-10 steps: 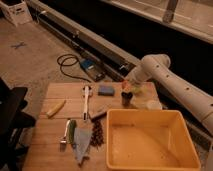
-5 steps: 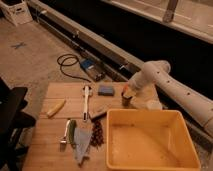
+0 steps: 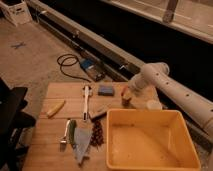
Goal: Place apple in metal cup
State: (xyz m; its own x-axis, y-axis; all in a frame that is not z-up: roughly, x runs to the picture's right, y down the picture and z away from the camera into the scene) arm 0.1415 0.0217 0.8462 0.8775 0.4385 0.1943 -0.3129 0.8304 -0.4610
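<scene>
Presently, item: placing step, apple (image 3: 126, 93) to metal cup (image 3: 127, 102). Advice, as a judgement: keep the apple centred over the cup's mouth, lower straight down with no sideways drift, and release only when the fruit sits at the rim, since fruit and cup look about equally wide and an off-centre drop would likely roll off or tip the cup. Item: gripper (image 3: 125, 95), at about one o'clock from the worktop's (image 3: 55, 145) centre, near the far edge; whether the fingers are spread or clamped cannot be told, though an orange-red spot at the tip suggests the apple is there. Item: metal cup, a small dark shape directly under the gripper, just behind the yellow bin's (image 3: 150, 160) far rim; contact between apple and cup cannot be judged. Item: arm (image 3: 170, 90), white and perforated, entering from three o'clock, rising to a bent elbow near the dark back wall, then dropping its wrist down toward the cup. Adjacent: white cup (image 3: 154, 105) at three o'clock of the gripper; blue sponge (image 3: 105, 90) at nine o'clock; yellow banana-like piece (image 3: 55, 108) well apart at the worktop's nine o'clock edge.
</scene>
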